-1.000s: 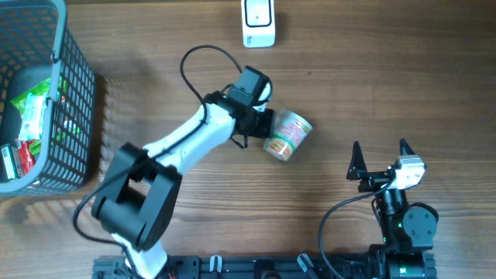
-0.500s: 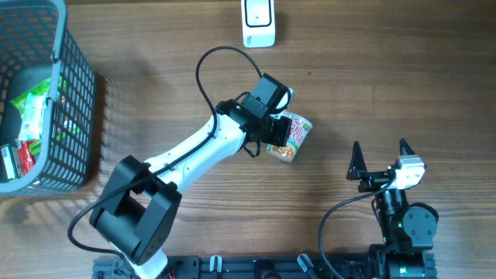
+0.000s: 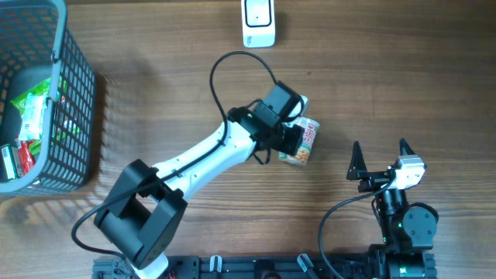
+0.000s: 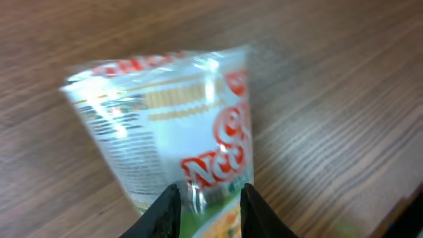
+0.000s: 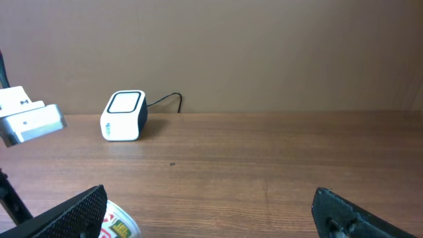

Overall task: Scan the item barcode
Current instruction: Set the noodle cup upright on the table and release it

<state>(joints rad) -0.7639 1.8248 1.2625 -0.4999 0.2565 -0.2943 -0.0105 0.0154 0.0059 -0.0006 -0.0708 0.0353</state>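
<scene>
The item is a cup of noodles (image 3: 302,145) in a red, white and green wrapper, lying tilted right of the table's middle. My left gripper (image 3: 290,139) reaches over it from the left. In the left wrist view the cup (image 4: 172,125) is left of the frame's centre, and the left gripper (image 4: 208,210) has both fingers pressed against its lower end. The white barcode scanner (image 3: 259,22) stands at the far edge, apart from the cup. My right gripper (image 3: 380,153) waits open near the front right, with the cup's rim (image 5: 120,225) by its left finger.
A dark wire basket (image 3: 74,116) holding packaged goods stands at the far left. The scanner (image 5: 123,116) has a thin cable trailing behind it. Part of the left arm (image 5: 26,119) shows at the right wrist view's left edge.
My left arm has swung rightward and slightly toward the front, carrying the cup with it and turning it. The right arm has not moved.
</scene>
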